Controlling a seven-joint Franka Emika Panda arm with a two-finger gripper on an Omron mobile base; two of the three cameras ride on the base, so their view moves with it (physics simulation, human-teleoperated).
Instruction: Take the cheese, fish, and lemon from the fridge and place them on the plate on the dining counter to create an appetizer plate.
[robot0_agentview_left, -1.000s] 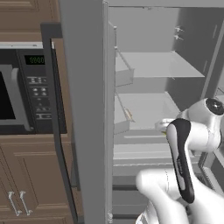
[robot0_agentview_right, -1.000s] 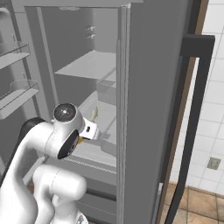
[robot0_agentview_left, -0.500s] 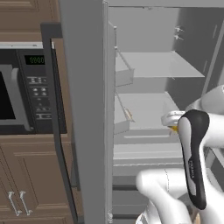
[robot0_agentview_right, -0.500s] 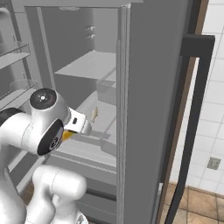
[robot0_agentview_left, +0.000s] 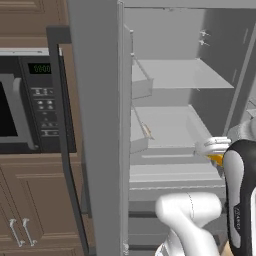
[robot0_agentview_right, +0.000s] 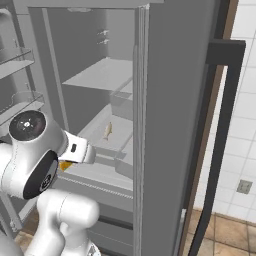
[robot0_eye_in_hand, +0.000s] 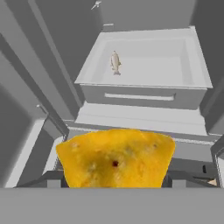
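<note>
**Cheese wedge held at the open fridge, fish left in the drawer**

In the left base view, a black microwave (robot0_agentview_left: 20, 107) is set in wood cabinets (robot0_agentview_left: 30, 200) at 9 o'clock. The tall grey fridge (robot0_agentview_left: 95, 125) is seen at centre with its interior open, pale shelves stacked inside. The fish (robot0_agentview_left: 146, 131) lies against the left wall of the drawer, near the middle of the picture. At 4 o'clock the white arm is raised in front of the lower shelves, and a small patch of yellow-orange, the cheese (robot0_agentview_left: 216, 159), is visible just beside the arm's dark cover.

In the right base view, door bins (robot0_agentview_right: 15, 65) are seen at 10 o'clock. The arm's round joint stands at 8 o'clock, with the cheese (robot0_agentview_right: 65, 165) showing as an orange sliver beneath the wrist. The fish (robot0_agentview_right: 107, 130) lies in the drawer near the centre, well apart from the arm. The fridge door edge and its dark handle (robot0_agentview_right: 222, 140) run down at 3 o'clock.

In the hand view, the cheese (robot0_eye_in_hand: 116, 157) is pinched by the tool (robot0_eye_in_hand: 116, 177) at 6 o'clock, the jaws set wide on either side of the wedge. The fish (robot0_eye_in_hand: 115, 61) is seen at 12 o'clock, lying lengthwise in the pale drawer (robot0_eye_in_hand: 144, 94).
</note>
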